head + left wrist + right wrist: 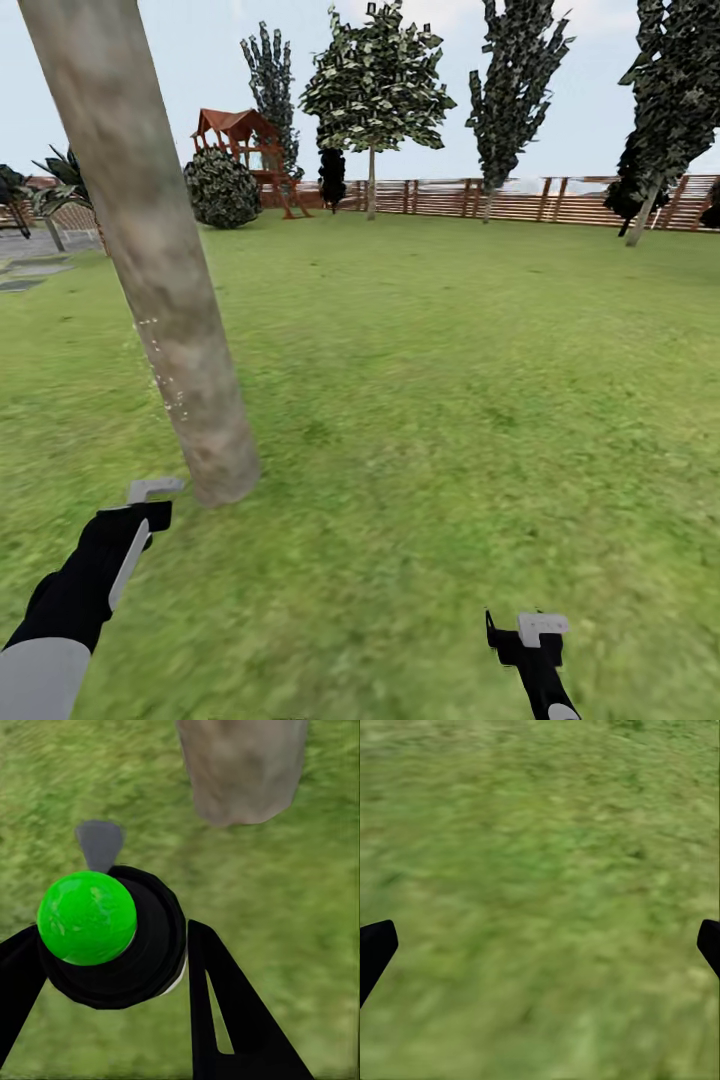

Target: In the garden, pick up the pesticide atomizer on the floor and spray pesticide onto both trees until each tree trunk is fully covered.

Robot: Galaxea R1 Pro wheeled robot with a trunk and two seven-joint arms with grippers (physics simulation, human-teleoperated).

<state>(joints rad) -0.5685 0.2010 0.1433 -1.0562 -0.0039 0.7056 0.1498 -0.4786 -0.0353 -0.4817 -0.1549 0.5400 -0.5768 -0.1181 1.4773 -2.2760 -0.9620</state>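
Observation:
One tree trunk (150,260), thick and pale grey-beige, rises from the lawn at my near left; a line of fine white specks shows on its lower side. My left gripper (140,510) hovers just short of the trunk's base. In the left wrist view the left gripper (112,967) is shut on the pesticide atomizer (90,916), a black body with a bright green ball on top. Its grey nozzle (100,844) points toward the trunk's base (244,772). My right gripper (527,640) hangs low over the grass, open, with its fingertips (375,949) wide apart and nothing between them.
Green lawn (450,380) stretches ahead to a brown slat fence (520,198). Along the fence stand a leafy tree with a pale trunk (372,100), darker slim trees (515,80), a round bush (222,188) and a red-roofed play structure (245,135). Grey paving (30,268) lies far left.

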